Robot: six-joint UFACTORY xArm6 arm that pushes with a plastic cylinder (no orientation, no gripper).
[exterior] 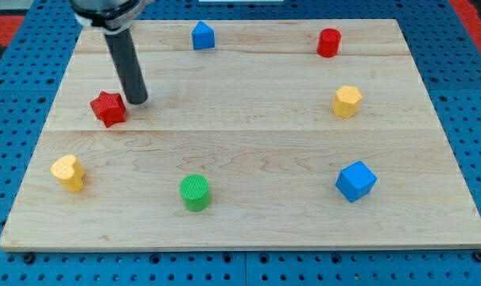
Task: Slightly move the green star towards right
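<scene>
Though beside red star, my tip far from green cylinder.

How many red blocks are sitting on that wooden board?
2. A red star at the view's left, just left of my tip, and a red cylinder near the view's top right. None seems hidden.

The arm enters from the view's 11 o'clock corner, its dark rod leaning slightly toward 5 o'clock as it descends. My tip rests on the surface, upper left.
</scene>
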